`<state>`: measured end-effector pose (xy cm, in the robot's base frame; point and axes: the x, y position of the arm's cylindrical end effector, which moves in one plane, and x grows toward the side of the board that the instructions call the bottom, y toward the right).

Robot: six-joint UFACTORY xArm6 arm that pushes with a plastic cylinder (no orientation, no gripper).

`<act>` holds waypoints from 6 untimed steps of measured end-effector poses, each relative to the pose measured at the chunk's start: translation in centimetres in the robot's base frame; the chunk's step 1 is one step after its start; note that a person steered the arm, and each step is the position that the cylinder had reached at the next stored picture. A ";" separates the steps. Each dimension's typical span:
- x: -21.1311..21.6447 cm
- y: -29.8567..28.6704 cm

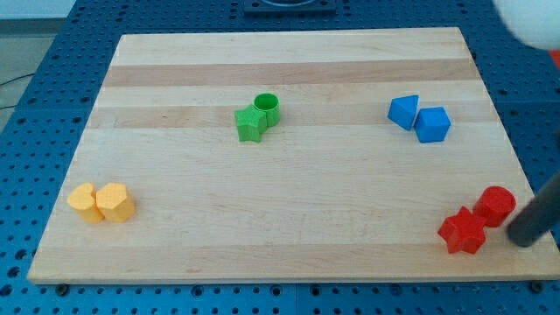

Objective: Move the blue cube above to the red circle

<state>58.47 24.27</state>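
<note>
Standing at the view's lower right, my tip (528, 238) sits just beside the red circle (496, 206), on its right and slightly below, near the table (289, 254) edge and well apart from the blue cube (432, 124). There is no pincer on this rig, only the rod, so nothing is spread or pinched. The blue cube lies toward the view's upper right, touching a second blue block (403, 111) of wedge-like shape on its left. The red circle touches a red star (462, 232) to its lower left. I judge the task to be at its approach step: the cube is untouched by the tip and is not yet directly above the circle, being offset to the view's left and some way higher. The next move calls for carrying the tip up and around to the cube's upper left, without knocking the circle, then pushing the cube right and downward until it rests near the circle's top side. Getting between the two blue blocks will be tight.
</note>
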 end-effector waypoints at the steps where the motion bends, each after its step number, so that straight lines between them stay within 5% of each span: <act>1: -0.7 -2.0; 3: -1.1 4.6; 6: -4.8 -1.6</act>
